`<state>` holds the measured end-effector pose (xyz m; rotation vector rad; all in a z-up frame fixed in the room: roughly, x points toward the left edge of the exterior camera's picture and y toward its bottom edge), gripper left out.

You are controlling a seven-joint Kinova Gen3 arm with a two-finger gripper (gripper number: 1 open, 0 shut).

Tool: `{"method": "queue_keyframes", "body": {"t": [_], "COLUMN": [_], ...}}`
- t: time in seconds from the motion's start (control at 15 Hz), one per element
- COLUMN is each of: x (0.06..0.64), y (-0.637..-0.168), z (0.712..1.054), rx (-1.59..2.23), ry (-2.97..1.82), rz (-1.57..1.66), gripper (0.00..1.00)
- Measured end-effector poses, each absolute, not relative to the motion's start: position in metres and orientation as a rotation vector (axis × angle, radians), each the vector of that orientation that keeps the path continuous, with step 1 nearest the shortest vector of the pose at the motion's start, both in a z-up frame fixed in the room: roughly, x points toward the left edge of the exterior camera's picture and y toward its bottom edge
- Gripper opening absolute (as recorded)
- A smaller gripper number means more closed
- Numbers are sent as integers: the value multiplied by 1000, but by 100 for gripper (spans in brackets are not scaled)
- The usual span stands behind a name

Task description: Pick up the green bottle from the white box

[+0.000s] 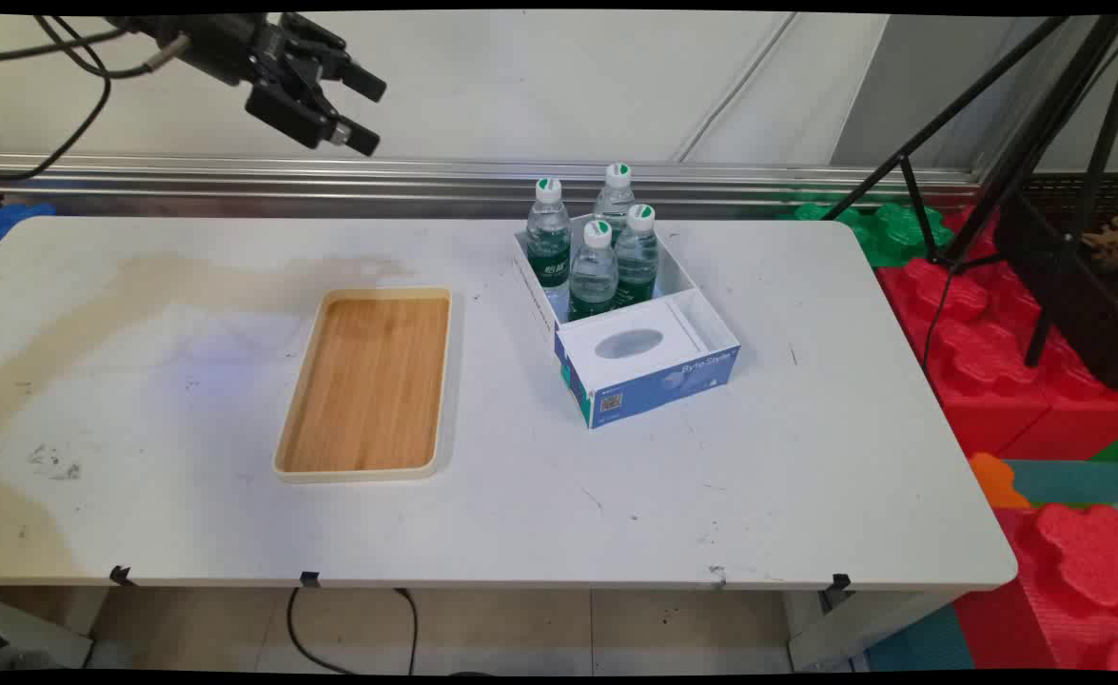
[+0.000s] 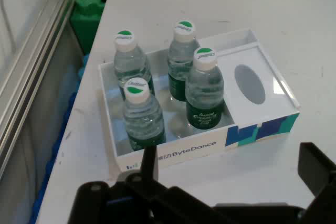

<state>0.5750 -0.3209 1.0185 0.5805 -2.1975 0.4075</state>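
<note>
With my gripper (image 1: 361,116) raised at upper left, jaws spread and holding nothing, all four bottles (image 1: 595,271) stood in the box (image 1: 658,381), the tray (image 1: 365,383) bare.

On the white table (image 1: 806,476) an empty bamboo tray (image 1: 368,382) lies left of, and apart from, a white-and-blue box (image 1: 658,381) holding four upright green-labelled water bottles (image 1: 594,271).

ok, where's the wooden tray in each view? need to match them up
Main view: wooden tray lies left of centre on the table, well left of the box of bottles.
Hand view: not in it; only the box and bottles show.
Shared landmark: the box's white panel with the oval opening.
</note>
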Motion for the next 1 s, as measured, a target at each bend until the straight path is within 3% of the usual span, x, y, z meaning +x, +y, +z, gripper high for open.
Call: {"method": "queue_keyframes", "body": {"t": [1.0], "x": [494], "y": [-362], "z": [953], "rx": [508], "ry": [-2293], "rz": [407], "gripper": [100]}}
